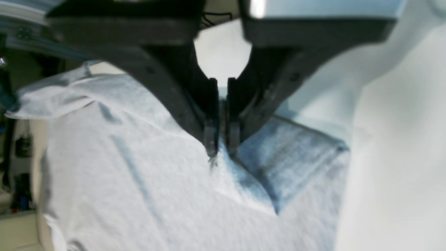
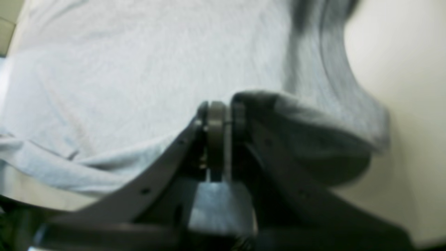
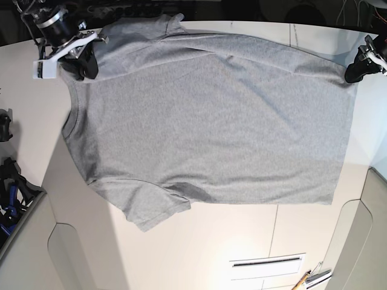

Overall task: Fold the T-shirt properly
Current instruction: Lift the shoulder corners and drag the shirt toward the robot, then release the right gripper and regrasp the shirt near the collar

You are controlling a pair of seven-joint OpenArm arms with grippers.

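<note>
Both tools, left (image 3: 355, 71) and right (image 3: 84, 67), pinch T-shirt (image 3: 211, 115) corners.

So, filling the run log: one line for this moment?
T-shirt: one side lifted | left gripper: shut on hem corner | right gripper: shut on shoulder

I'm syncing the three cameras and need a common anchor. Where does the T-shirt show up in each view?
Left wrist: the T-shirt fills the lower frame, pinched at a fold by the left tool.
Right wrist: the shirt covers the upper frame, its edge held in the right tool.
Base: it stretches across the table with one side lifted, plain side up.
Shared landmark: the grey fabric itself.
</note>
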